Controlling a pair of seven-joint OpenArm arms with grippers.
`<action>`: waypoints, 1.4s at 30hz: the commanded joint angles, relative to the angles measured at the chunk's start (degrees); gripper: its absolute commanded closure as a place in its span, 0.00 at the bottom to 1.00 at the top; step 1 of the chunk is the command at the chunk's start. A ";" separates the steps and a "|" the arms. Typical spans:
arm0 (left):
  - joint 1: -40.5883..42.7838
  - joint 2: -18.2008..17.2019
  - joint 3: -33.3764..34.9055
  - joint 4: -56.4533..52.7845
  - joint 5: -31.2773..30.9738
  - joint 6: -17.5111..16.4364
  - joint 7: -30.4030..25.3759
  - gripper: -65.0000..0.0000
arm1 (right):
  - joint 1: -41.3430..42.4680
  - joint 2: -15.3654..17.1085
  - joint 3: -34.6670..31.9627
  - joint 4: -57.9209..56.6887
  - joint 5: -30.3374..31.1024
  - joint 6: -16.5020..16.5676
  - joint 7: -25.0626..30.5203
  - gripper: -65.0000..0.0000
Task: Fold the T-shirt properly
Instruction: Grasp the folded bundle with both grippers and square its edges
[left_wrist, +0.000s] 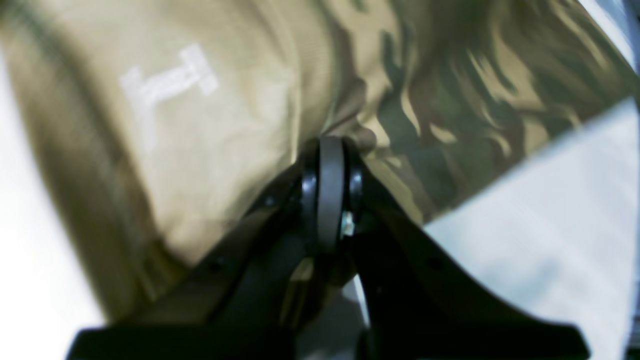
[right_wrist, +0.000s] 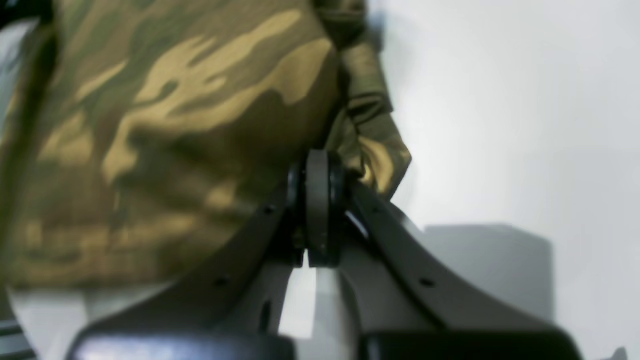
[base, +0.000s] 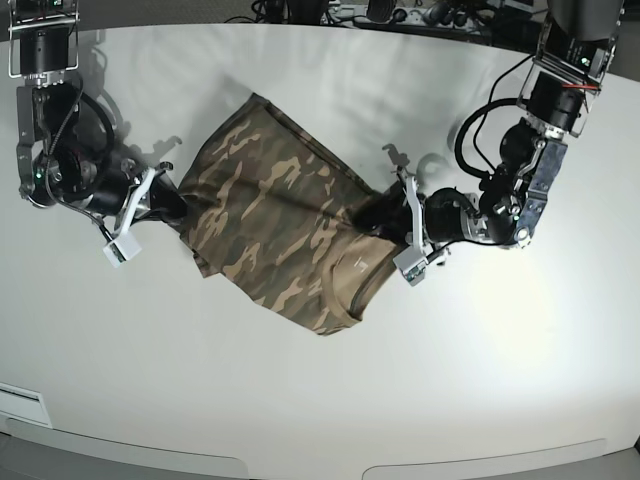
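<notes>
Both claws pinch the T-shirt (base: 270, 215) from opposite sides.

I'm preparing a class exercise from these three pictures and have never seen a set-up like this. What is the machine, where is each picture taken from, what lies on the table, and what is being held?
It is a robot with two arms over a white table. The overhead picture shows both; each of the other two comes from a camera on one wrist, looking along the pincers. A camouflage T-shirt lies partly folded on the table. The left gripper, on the right of the overhead picture, is shut on the T-shirt near the collar. The right gripper is shut on the opposite edge.
</notes>
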 joint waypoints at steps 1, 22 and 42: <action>-1.51 -1.11 -0.17 -1.36 6.64 1.12 1.22 1.00 | -1.09 0.72 1.97 1.90 0.96 0.28 -1.51 1.00; -6.75 6.01 -9.88 7.89 -4.61 1.12 15.43 1.00 | -10.91 -14.78 19.47 26.71 -17.99 -0.44 4.31 1.00; 3.96 5.20 -7.26 11.67 -0.33 2.78 18.21 1.00 | 1.11 -12.90 13.77 10.25 -20.13 0.28 6.95 1.00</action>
